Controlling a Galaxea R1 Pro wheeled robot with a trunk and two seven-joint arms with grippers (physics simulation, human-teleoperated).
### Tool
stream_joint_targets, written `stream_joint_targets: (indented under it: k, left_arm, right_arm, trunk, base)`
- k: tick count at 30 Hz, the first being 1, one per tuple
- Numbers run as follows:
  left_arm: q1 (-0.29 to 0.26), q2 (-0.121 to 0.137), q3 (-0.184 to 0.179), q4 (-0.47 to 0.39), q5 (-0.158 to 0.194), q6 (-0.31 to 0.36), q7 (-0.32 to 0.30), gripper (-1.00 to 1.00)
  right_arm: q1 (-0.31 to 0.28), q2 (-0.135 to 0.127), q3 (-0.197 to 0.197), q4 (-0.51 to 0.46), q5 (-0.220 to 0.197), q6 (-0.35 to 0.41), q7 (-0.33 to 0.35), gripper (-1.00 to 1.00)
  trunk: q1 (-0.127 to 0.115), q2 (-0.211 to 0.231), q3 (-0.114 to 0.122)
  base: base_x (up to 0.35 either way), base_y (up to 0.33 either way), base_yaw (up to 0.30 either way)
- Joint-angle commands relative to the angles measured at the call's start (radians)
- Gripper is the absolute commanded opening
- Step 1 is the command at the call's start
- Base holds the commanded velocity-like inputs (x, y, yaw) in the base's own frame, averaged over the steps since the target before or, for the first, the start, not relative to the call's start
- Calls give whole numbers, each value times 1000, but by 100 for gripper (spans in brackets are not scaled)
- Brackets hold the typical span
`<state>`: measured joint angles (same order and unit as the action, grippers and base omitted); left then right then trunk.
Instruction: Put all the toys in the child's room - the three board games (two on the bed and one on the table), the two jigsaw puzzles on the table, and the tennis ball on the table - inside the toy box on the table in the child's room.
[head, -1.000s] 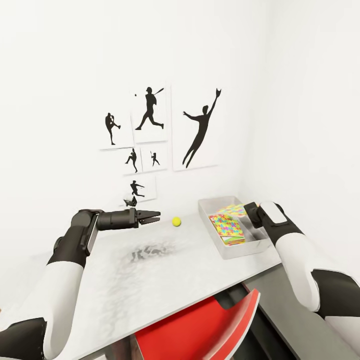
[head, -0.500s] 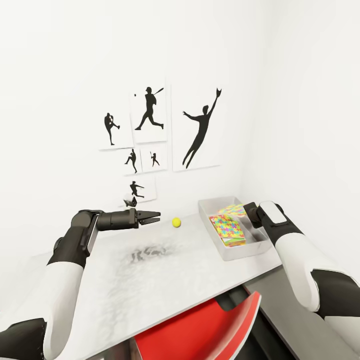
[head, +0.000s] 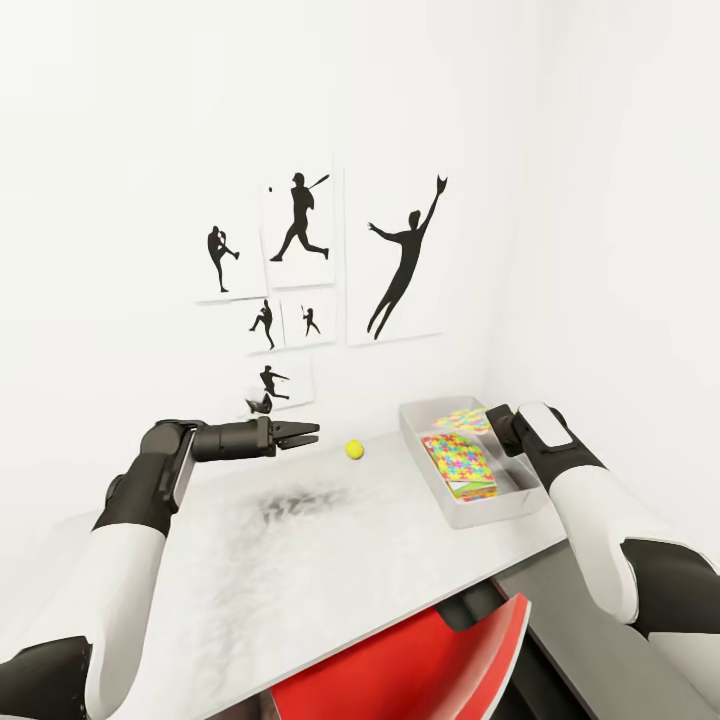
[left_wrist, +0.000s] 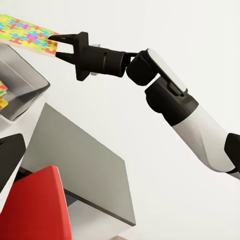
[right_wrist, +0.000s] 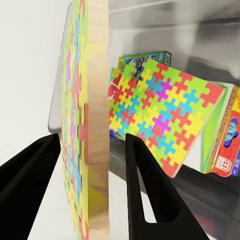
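From the head camera I see the right claw (head: 492, 420) held over the far right corner of the counter (head: 330, 560), above the grey toy box (head: 468, 505), gripping a jigsaw puzzle (head: 462, 419) by its edge. In the right wrist camera that puzzle (right_wrist: 85, 125) stands between the two fingers (right_wrist: 145, 185); the fingers are spread to the board's thickness and closed against it. A second puzzle (head: 458, 460) already lies inside the box, resting on top of the board games (right_wrist: 225, 145), whose green and yellow edges show under it. In the left wrist camera the held puzzle (left_wrist: 27, 35) juts out from the right claw (left_wrist: 56, 45) over the box wall (left_wrist: 22, 85). The tennis ball (head: 354, 450) sits on the counter, out of the box, between the box and the left claw (head: 310, 433). The left claw hangs just above the counter, pointing right toward the ball but apart from it, fingers spread wide with nothing between them. A red chair (head: 420, 670) stands at the near edge of the counter. Silhouette posters (head: 320, 255) of ball players hang on the far wall.
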<state>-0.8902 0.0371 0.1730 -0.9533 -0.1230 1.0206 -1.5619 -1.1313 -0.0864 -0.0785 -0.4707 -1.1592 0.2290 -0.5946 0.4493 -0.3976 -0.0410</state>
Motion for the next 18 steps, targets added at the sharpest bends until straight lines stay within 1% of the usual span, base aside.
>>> stream_joint_targets:
  k: [1, 8, 18]
  left_arm:
    - [-1, 0, 2, -1, -10, 10, -9, 100]
    - [-1, 1, 2, -1, -10, 10, -9, 100]
    - [-1, 1, 2, -1, -10, 10, -9, 100]
  right_arm:
    - [-1, 0, -3, -2, -2, 5, -5, -100]
    - [-1, -9, -3, -2, -2, 6, -5, -100]
    - [-1, -10, -3, -2, -2, 7, -5, -100]
  trunk:
    - [1, -2, -2]
    - [1, -2, -2]
    - [1, -2, -2]
  base:
    - [7, 2, 0]
    - [1, 0, 0]
    - [0, 0, 0]
